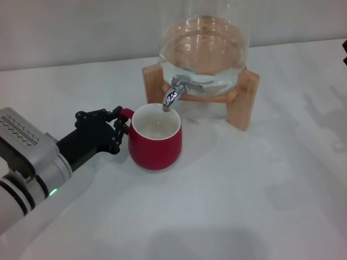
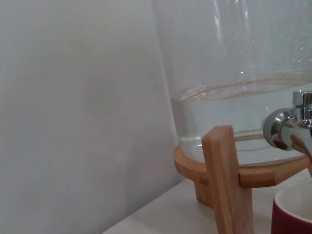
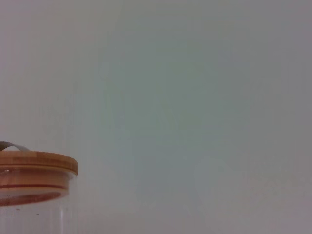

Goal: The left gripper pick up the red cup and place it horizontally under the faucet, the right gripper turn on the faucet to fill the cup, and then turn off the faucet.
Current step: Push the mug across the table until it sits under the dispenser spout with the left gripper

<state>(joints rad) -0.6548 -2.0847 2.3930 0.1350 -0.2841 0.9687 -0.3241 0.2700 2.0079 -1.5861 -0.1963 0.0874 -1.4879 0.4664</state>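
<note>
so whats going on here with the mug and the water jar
The left gripper is at the handle of the red cup, which stands upright on the white table with its mouth right under the faucet of the glass dispenser. No water is running, and the cup looks empty. The right gripper is not clearly in view.

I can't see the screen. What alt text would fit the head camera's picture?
A red cup stands upright on a white table directly under the chrome faucet of a glass dispenser on a wooden stand. The left gripper closes on its handle.
</note>
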